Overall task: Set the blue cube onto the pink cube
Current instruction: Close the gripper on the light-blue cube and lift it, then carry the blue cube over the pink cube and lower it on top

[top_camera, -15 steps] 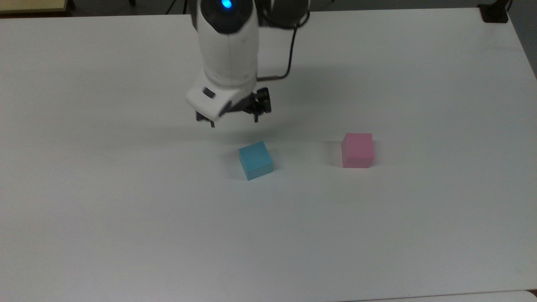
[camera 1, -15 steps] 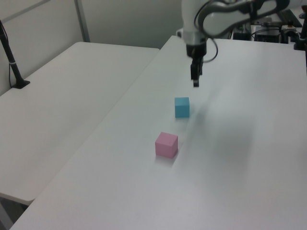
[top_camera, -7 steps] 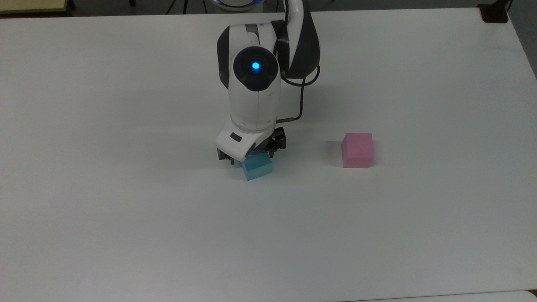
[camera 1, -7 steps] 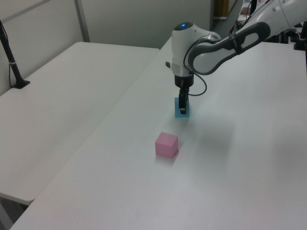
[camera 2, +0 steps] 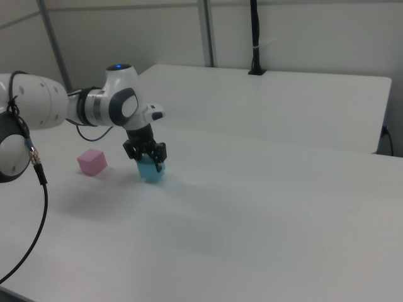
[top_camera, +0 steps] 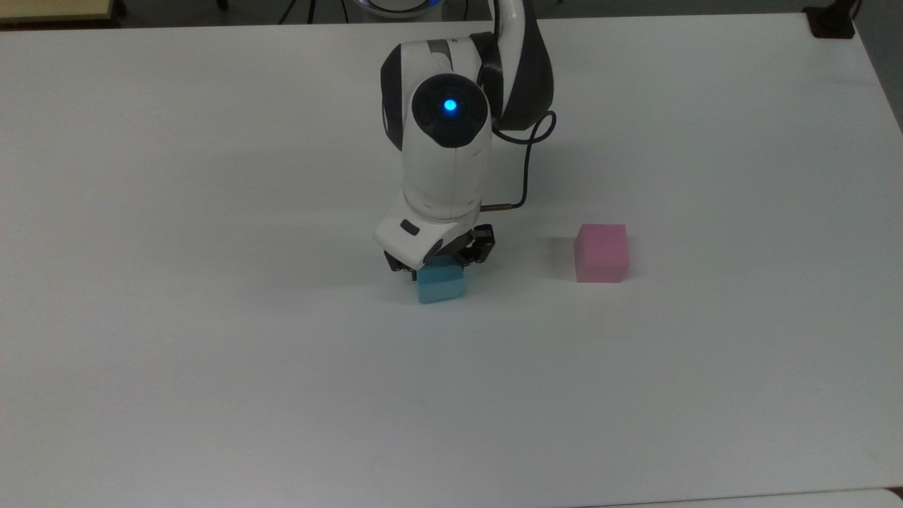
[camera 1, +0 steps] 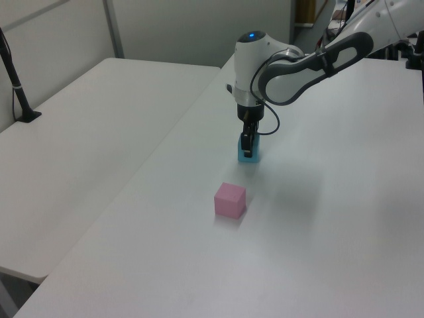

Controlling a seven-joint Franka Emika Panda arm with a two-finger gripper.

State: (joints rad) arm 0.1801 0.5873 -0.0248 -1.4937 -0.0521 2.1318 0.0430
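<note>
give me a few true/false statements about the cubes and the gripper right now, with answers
1. The blue cube sits on top of the pink cube. False: both cubes rest on the white table, apart from each other.
2. The gripper is down at the blue cube. True.
3. In the top view, the pink cube lies to the right of the blue cube. True.
4. In the left view, the pink cube is farther from the camera than the blue cube. False: the pink cube is the nearer one.
5. The gripper is touching the pink cube. False: it is at the blue cube, clear of the pink one.
</note>
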